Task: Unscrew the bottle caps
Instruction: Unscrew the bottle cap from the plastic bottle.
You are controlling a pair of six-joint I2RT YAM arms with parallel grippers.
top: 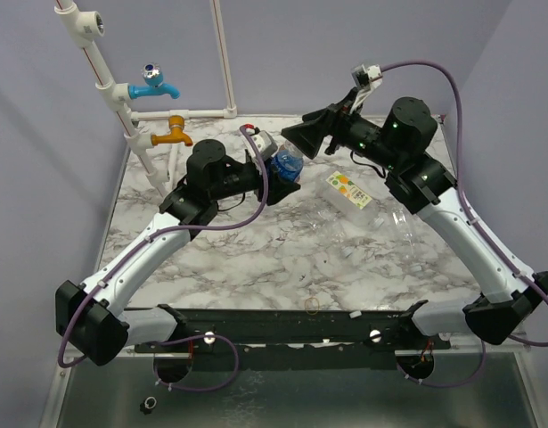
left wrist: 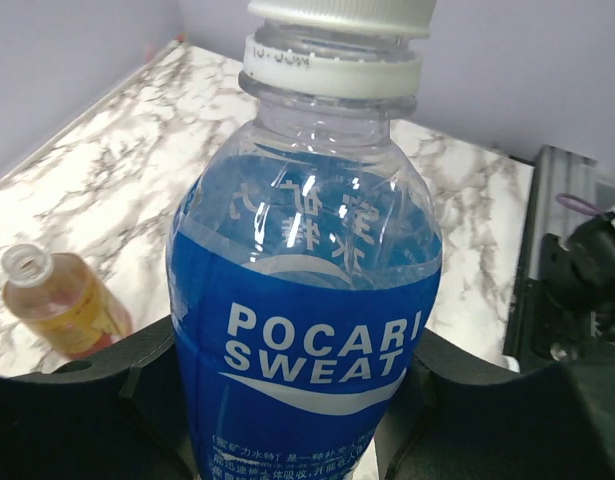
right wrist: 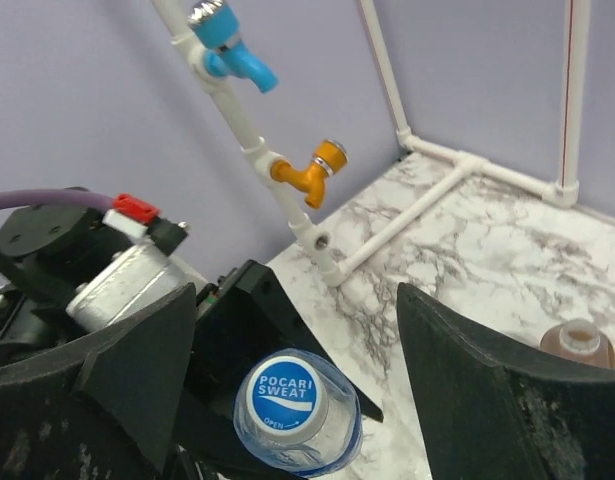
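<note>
My left gripper [top: 278, 174] is shut on the blue-labelled Pocari Sweat bottle [top: 288, 164] and holds it above the marble table. In the left wrist view the bottle [left wrist: 307, 330] stands between my fingers [left wrist: 117, 400], with its white-sided cap [left wrist: 337, 15] on. My right gripper [top: 298, 141] is open just beyond the bottle's top. In the right wrist view the blue-and-white cap [right wrist: 287, 395] lies between the spread fingers [right wrist: 477, 370], not touched. An amber bottle [left wrist: 62, 300] stands on the table with no cap; it also shows in the right wrist view [right wrist: 579, 343].
A squarish clear bottle [top: 349, 192] and two plain clear bottles [top: 407, 227] [top: 323, 227] lie on the table [top: 211, 259]. A thin yellowish ring [top: 312, 304] lies near the front edge. A white pipe frame carries a blue tap [top: 156, 82] and an orange tap [top: 174, 134] at the back left.
</note>
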